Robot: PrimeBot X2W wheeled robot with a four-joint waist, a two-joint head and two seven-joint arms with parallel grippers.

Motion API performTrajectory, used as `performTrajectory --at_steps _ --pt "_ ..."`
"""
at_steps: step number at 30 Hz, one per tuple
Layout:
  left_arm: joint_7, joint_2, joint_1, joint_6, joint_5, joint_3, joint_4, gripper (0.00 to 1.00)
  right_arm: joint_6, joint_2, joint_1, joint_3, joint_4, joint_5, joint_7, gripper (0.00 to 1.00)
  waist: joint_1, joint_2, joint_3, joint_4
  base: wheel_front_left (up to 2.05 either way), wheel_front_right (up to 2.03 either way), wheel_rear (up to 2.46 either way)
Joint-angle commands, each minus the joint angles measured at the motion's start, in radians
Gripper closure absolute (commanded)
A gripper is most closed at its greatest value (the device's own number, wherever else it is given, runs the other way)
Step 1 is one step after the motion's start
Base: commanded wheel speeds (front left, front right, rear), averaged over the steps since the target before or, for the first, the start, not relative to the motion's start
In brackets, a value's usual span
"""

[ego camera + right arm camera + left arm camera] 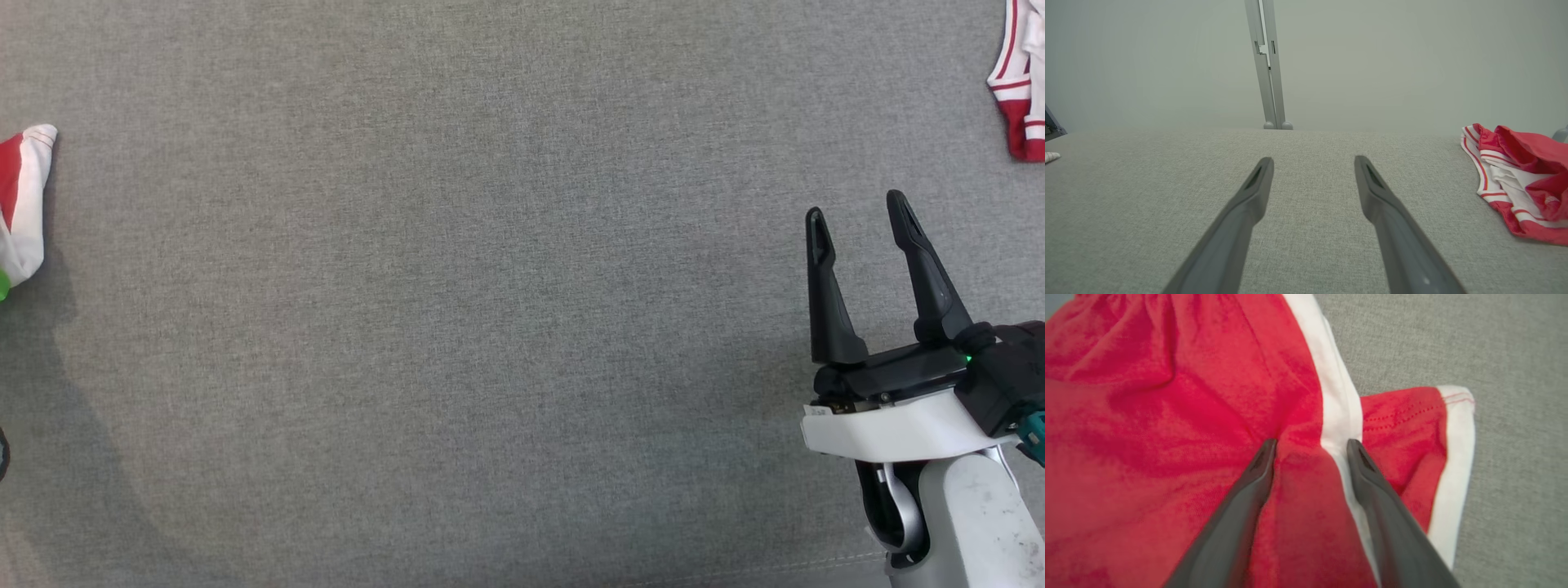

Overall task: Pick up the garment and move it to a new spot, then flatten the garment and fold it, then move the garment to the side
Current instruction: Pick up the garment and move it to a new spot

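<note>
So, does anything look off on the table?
Nothing damaged. The garment under the left fingers is wrinkled, not flat; a second, striped garment lies crumpled at the table's far right.

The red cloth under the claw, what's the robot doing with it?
The robot's left claw is open, with its tips down at the red cloth, which lies on the grey surface. It looks ready to pinch the cloth but has not closed yet. The right claw is open too, holding nothing, over a bare part of the surface. Another red and white garment lies bunched up at the far right.
</note>
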Motion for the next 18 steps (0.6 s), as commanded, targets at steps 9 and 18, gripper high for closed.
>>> performTrajectory --at_steps 9,18 --pt "-0.075 0.027 0.016 -0.003 -0.002 -0.033 0.017 1.0 -0.002 0.003 -0.006 0.004 0.026 0.007 -0.005 0.0 0.0 0.0 -0.049 -0.009 0.0 0.0 0.0" --pt "-0.256 0.049 -0.035 -0.003 0.038 -0.065 -0.035 1.0 -0.002 0.012 0.008 0.015 0.059 0.024 -0.009 0.0 0.0 0.0 -0.129 -0.001 0.0 0.0 0.0"
